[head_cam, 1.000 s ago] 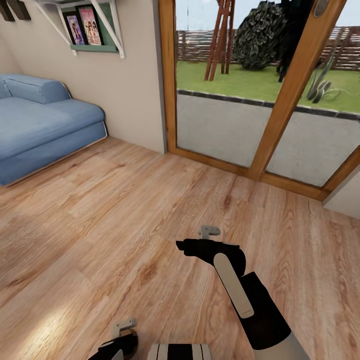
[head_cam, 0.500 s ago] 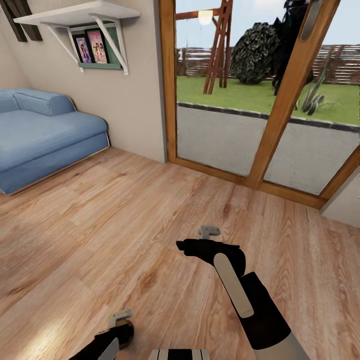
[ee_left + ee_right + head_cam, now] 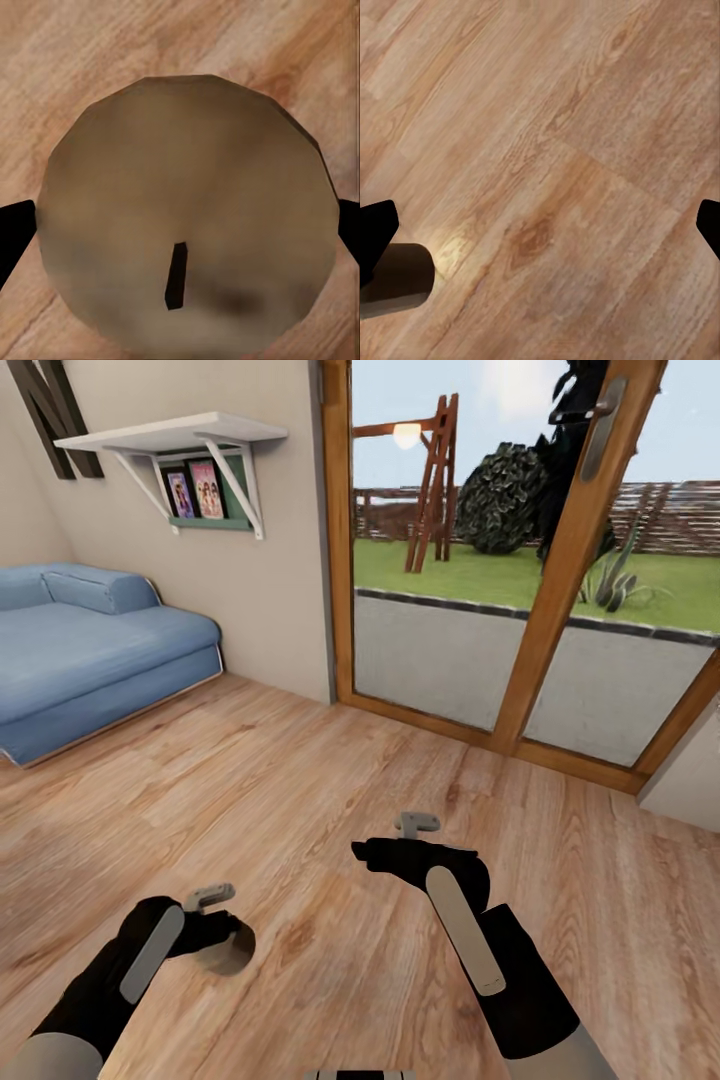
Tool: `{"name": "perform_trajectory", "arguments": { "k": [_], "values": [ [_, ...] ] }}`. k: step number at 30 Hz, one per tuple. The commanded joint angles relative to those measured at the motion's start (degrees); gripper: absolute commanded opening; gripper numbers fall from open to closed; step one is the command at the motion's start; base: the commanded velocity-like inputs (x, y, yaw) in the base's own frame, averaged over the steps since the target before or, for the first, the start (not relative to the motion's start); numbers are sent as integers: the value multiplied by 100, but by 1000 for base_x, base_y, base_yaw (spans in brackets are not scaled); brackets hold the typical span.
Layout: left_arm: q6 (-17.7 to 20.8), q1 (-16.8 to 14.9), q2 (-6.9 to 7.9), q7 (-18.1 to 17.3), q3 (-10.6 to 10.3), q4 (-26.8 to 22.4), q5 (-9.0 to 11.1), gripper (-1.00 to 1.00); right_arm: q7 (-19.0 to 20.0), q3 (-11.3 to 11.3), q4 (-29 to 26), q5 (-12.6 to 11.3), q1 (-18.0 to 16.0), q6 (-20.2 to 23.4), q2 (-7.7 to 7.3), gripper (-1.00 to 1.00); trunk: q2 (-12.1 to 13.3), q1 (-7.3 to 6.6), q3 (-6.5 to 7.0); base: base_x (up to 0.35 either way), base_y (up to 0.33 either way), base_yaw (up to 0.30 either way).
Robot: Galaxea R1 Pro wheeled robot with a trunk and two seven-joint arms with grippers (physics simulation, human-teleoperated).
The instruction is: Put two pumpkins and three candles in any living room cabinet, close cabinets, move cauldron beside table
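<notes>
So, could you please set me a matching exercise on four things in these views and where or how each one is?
1. candle
2. sofa
3. shelf
4. right hand

a. blue, by the wall
b. open, above the wooden floor
c. gripped in the left hand
d. white, mounted on the wall

Pairs: 1-c, 2-a, 3-d, 4-b.

Blue sofa, wall shelf, glass doors, seemingly garden beyond.
</notes>
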Motion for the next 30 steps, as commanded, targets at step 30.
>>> {"name": "perform_trajectory", "arguments": {
  "k": [30],
  "values": [
    [459,-3,-86,662,300,-386,178,-100,-110,-35,184,-73,-4,72,-6,100,651,-384,594,-41,0,119]
  ]
}}
